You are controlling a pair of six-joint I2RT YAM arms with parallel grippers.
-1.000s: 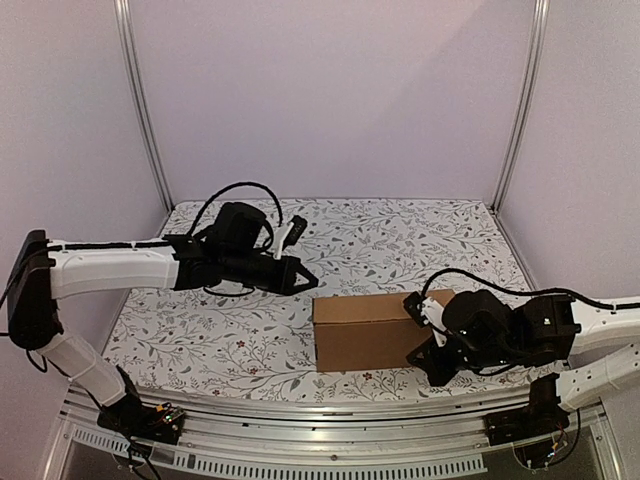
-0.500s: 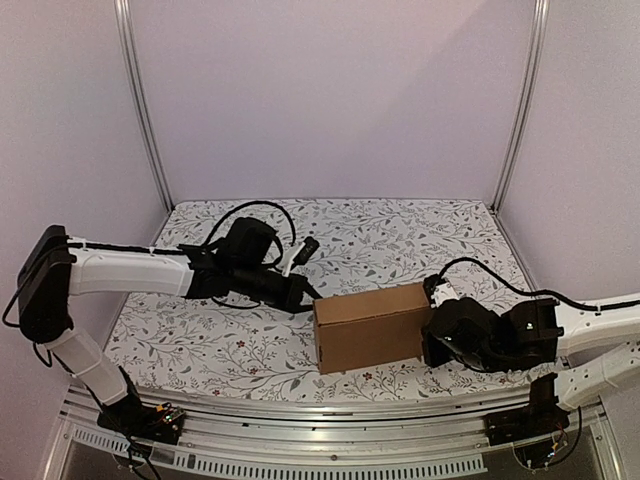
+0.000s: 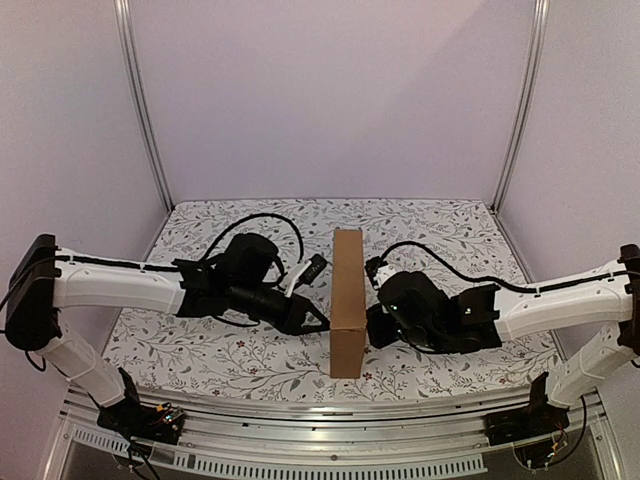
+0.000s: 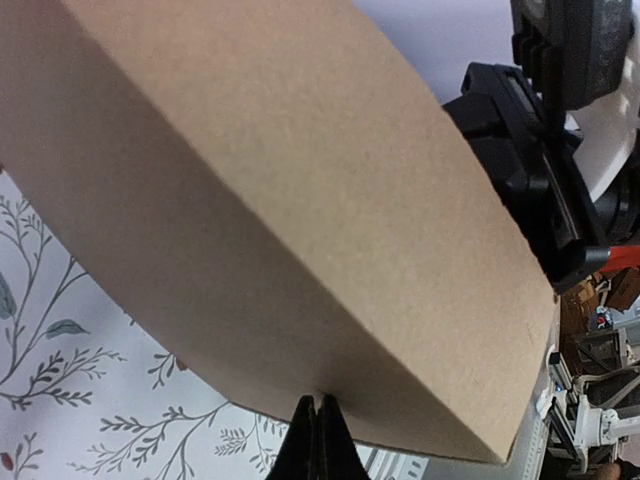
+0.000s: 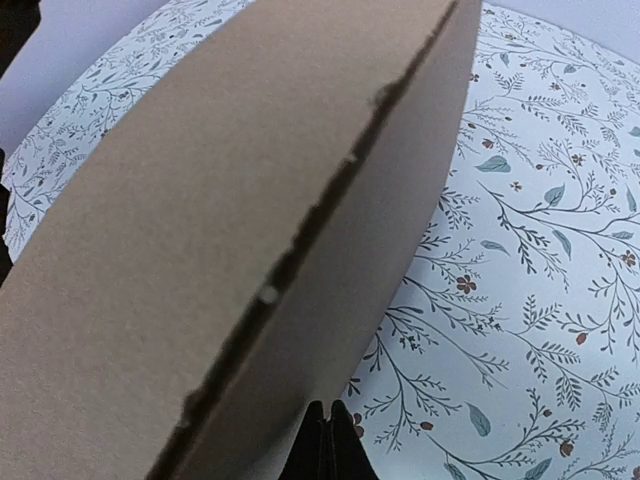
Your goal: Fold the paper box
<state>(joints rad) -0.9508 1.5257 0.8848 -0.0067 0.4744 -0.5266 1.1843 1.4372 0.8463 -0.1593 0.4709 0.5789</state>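
Note:
The paper box [image 3: 347,300] is a closed brown cardboard mailer on the floral table, turned so its long axis runs away from me. My left gripper [image 3: 322,325] is shut and its tip touches the box's left side near the front. In the left wrist view the closed fingertips [image 4: 317,408] press the shaded side of the paper box [image 4: 300,180]. My right gripper [image 3: 372,330] is shut too, against the right side. The right wrist view shows its tip [image 5: 328,410] at the side wall of the paper box [image 5: 200,250], below the lid seam.
The floral tablecloth [image 3: 450,240] stretches around the box. Metal frame posts [image 3: 145,110] stand at the back corners, and a rail [image 3: 300,415] runs along the near edge.
The box has been rotated from lying crosswise to pointing away from me. Both shut grippers moved in toward its two sides, the right one swinging leftward.

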